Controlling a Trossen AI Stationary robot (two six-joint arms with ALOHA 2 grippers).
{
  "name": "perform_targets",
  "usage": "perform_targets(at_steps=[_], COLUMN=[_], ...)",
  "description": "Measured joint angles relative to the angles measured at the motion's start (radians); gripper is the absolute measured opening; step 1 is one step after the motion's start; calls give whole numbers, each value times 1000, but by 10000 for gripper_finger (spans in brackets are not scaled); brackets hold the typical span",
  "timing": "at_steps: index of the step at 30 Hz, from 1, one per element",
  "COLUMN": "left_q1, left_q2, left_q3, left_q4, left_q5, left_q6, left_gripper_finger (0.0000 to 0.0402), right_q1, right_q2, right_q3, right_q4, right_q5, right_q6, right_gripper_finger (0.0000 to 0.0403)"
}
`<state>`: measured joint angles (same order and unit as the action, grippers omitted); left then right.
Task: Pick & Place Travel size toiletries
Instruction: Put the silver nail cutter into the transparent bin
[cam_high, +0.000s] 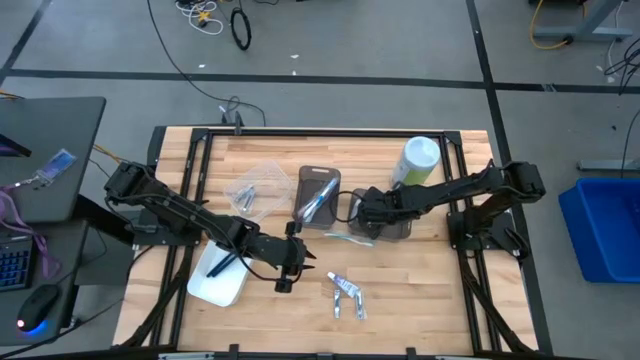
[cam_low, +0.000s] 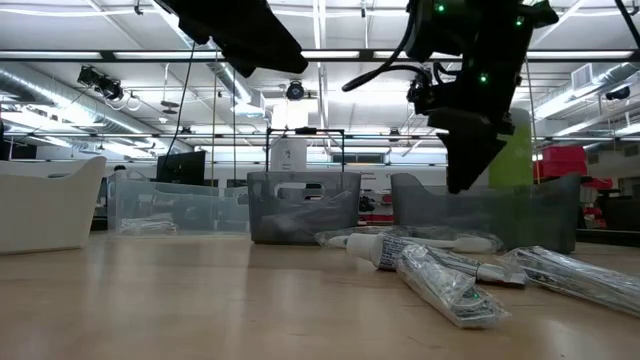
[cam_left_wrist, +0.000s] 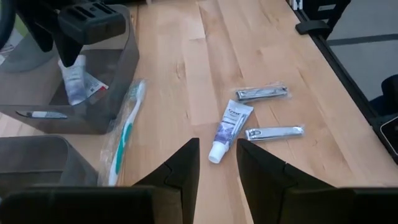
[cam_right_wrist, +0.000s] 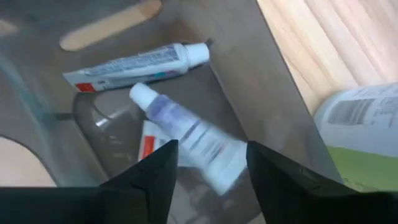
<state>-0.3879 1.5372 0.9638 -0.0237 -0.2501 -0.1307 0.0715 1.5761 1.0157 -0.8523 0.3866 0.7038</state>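
Note:
My right gripper (cam_right_wrist: 211, 168) hangs open over the right-hand dark bin (cam_high: 392, 226), fingers pointing down into it. A small white-and-blue tube (cam_right_wrist: 186, 134) shows blurred between and below its fingers, cap end down; in the left wrist view this tube (cam_left_wrist: 73, 78) stands nearly upright inside the bin. Another tube (cam_right_wrist: 134, 62) and a red packet (cam_right_wrist: 146, 146) lie on the bin's floor. My left gripper (cam_left_wrist: 217, 165) hovers open above a tube (cam_left_wrist: 228, 127) and two silvery packets (cam_left_wrist: 261, 93) on the table. A wrapped toothbrush (cam_left_wrist: 124, 134) lies beside the bin. My right gripper stands with one finger on either side of the tube's flat end (cam_right_wrist: 221, 165), from above. Blur keeps me from telling whether a finger touches it.
A tall green canister (cam_high: 418, 160) stands just behind the right bin. A middle dark bin (cam_high: 318, 195) holds toothbrushes, and a clear bin (cam_high: 255, 185) sits left of it. A white tray (cam_high: 220, 278) lies near the front left. Bare wood lies at the front right.

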Motion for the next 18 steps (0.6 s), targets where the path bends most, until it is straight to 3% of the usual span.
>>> perform_targets(at_steps=[7,13,18], left_q1=[0,0,0], left_q2=[0,0,0], left_q3=[0,0,0], left_q4=[0,0,0], left_q5=[0,0,-35], left_q6=[-83,-95,-101], left_gripper_finger=[114,114,114], right_q1=[11,17,52], right_q2=[-2,-2,-2], right_q3=[28,97,105], right_q4=[18,26,65], right_q5=[-46,-245,-410], right_q6=[35,54,185], right_gripper_finger=[200,187,188])
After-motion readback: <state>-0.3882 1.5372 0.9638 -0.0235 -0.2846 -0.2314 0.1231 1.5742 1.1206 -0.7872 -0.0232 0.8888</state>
